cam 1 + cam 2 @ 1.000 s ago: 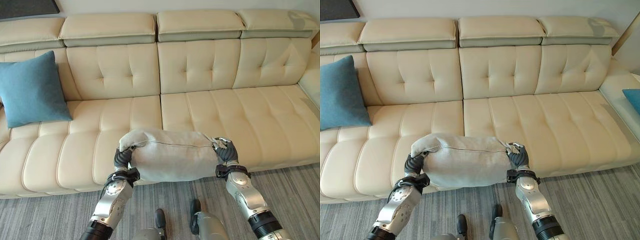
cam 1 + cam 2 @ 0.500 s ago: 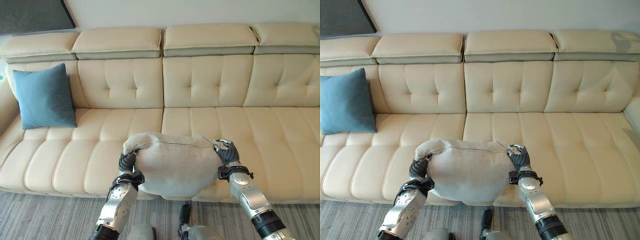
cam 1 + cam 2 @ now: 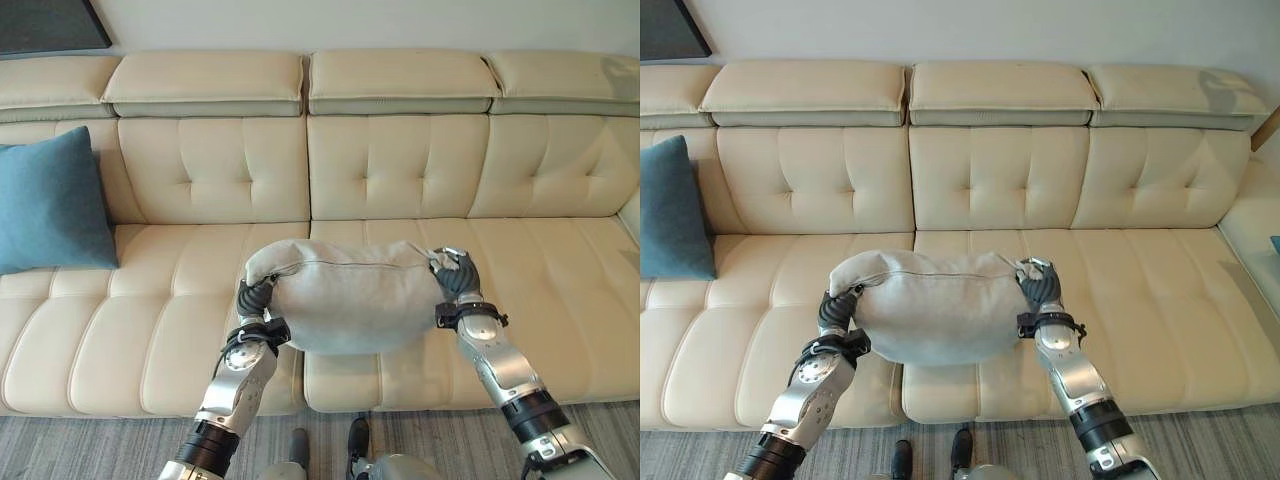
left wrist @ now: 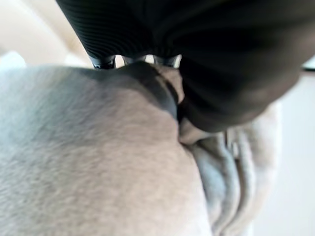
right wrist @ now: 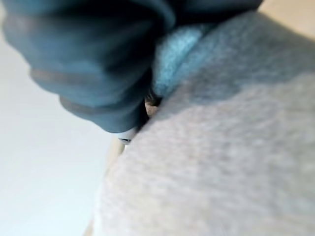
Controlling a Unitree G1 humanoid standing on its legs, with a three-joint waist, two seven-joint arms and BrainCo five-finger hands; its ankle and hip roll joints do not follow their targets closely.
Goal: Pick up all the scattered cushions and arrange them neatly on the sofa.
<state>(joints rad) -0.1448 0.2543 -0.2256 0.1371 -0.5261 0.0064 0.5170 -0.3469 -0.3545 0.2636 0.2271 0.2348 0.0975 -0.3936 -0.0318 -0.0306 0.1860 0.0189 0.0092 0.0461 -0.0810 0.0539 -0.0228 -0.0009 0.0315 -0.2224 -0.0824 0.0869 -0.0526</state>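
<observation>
Three cushions are counted on or over the cream sofa (image 3: pixel 400 170). Well to the left of the left robot hand (image 3: pixel 252 298), a blue cushion (image 3: pixel 52 200) is seen leaning upright against the backrest at the sofa's left end, cut off by the frame edge in the right eye view. Between that cushion and the left robot hand a broad stretch of seat is left bare.

The one grey cushion (image 3: pixel 345 295) is held lifted between the two robot hands — above the front half of the seat, about over the seam between two seat sections, its lower bulge hanging towards the front edge of the seat. The left robot hand is clamped on the cushion's left end, with cloth bunched around its fingers in the left wrist view. The right robot hand (image 3: pixel 455 278) is curled onto the cushion's upper right corner, pinching the cloth there.

To the right of the right robot hand, open seat runs on to the sofa's right end. Below the arms, past the front edge, striped grey flooring (image 3: pixel 90 440) is seen.
</observation>
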